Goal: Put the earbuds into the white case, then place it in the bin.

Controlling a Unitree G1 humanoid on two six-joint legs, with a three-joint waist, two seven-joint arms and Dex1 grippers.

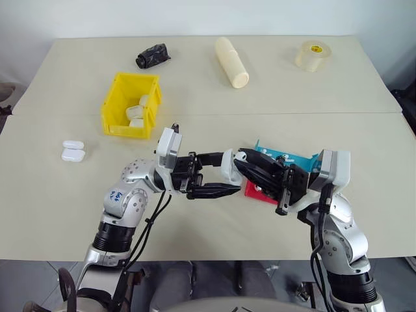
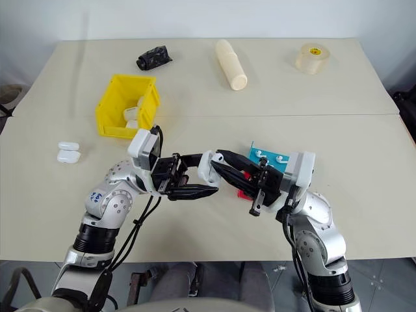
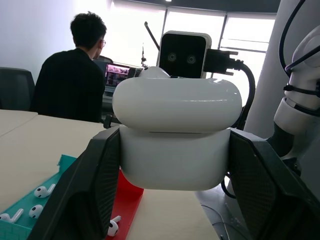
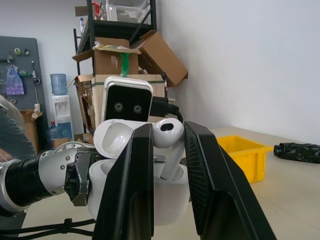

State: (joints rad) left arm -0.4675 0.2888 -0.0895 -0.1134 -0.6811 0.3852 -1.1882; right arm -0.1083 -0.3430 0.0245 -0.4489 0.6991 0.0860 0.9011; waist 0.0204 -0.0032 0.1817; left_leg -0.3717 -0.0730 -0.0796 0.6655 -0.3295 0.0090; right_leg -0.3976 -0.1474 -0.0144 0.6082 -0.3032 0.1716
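Observation:
My left gripper (image 3: 175, 160) is shut on the white case (image 3: 175, 105), holding it above the table's near middle with the lid swung open (image 4: 117, 137). My right gripper (image 4: 167, 135) is shut on one earbud (image 4: 168, 129). It holds the earbud right over the open case, stem pointing down into it. The two grippers meet tip to tip (image 1: 233, 166). More earbuds (image 3: 42, 191) lie on the blue tray (image 1: 305, 161), and one (image 3: 114, 227) lies on the red tray (image 1: 252, 190), both trays under my right gripper. The yellow bin (image 1: 127, 128) stands at the far left with white cases inside.
Two more white cases (image 1: 73, 151) lie on the table left of the bin. A black bundle (image 1: 153, 55), a cream cylinder (image 1: 232, 62) and a tape roll (image 1: 311, 55) sit along the far edge. A person (image 3: 70, 80) sits at a screen beyond the table.

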